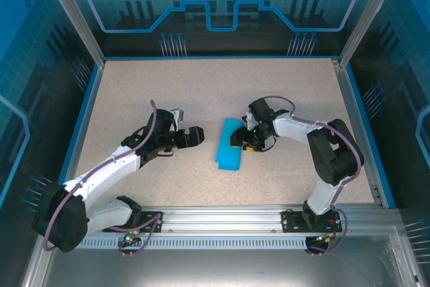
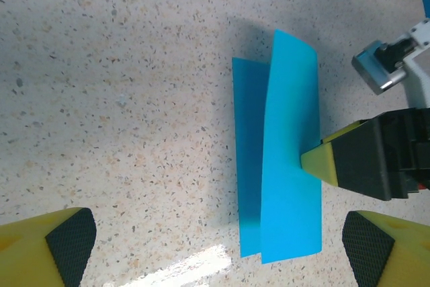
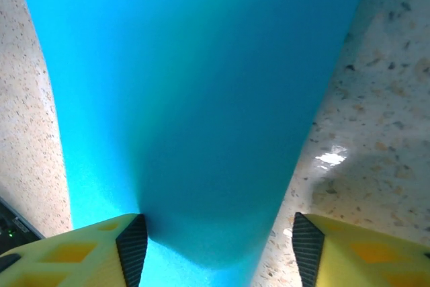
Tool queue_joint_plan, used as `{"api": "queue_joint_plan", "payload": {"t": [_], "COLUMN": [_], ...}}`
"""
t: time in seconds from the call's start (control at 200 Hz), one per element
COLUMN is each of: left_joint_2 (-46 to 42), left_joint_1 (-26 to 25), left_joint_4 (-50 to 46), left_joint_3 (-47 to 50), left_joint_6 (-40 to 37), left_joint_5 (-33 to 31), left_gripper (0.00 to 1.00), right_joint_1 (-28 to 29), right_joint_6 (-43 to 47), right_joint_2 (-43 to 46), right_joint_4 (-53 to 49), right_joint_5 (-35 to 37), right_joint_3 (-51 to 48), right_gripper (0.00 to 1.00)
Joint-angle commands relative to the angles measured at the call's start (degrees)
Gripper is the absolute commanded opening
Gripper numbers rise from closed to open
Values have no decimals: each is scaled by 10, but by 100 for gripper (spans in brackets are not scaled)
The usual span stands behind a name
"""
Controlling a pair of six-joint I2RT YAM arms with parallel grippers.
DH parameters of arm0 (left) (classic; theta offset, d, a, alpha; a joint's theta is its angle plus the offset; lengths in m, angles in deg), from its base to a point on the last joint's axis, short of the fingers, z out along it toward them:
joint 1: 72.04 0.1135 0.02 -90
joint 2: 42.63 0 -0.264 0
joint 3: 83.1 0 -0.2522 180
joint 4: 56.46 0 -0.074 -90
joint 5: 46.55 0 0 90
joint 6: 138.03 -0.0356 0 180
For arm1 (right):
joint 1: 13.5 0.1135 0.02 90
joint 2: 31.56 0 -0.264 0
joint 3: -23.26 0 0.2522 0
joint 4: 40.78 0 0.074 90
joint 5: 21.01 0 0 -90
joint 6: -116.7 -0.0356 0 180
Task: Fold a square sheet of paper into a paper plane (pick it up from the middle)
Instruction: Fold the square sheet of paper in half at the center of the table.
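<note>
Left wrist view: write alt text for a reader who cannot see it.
A folded cyan-blue sheet of paper lies on the speckled table, one flap raised, with the yellow tip of the right gripper at its right edge. The yellow fingers of the left gripper stand wide apart in the bottom corners.

Fixed overhead camera at the near edge, looking down on the whole speckled beige tabletop (image 1: 201, 92), left wrist camera near, facing the folded cyan-blue paper sheet (image 2: 289, 152), right wrist camera very close over it, sheet shared by all
</note>
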Motion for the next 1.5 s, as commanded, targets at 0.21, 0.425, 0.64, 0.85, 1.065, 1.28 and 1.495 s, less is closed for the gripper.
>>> {"api": "queue_joint_plan", "payload": {"t": [0.21, 0.425, 0.64, 0.85, 1.065, 1.28, 1.495], "left_joint_2": [73, 83, 109, 146, 188, 201, 199], "left_joint_1": [-1, -2, -3, -9, -25, -32, -32], "left_joint_4": [47, 53, 55, 66, 78, 86, 94], "left_joint_3": [-30, -29, -41, -61, -83, -83, -76], "left_joint_6": [56, 70, 76, 80, 90, 99, 107], "left_joint_5": [70, 68, 78, 97, 107, 106, 105], "left_gripper": [98, 98, 98, 98, 91, 87, 72], "right_joint_1": [-9, -8, -9, -4, 13, 33, 37], "right_joint_6": [27, 30, 42, 65, 49, 47, 38], "right_joint_2": [2, 9, 9, -10, -36, -58, -66], "right_joint_4": [-27, -24, -53, -107, -128, -133, -122], "right_joint_5": [-7, 7, 22, 56, 106, 105, 89], "right_joint_3": [0, -2, 8, 32, 53, 67, 68], "right_gripper": [67, 62, 58, 63, 65, 68, 74]}}
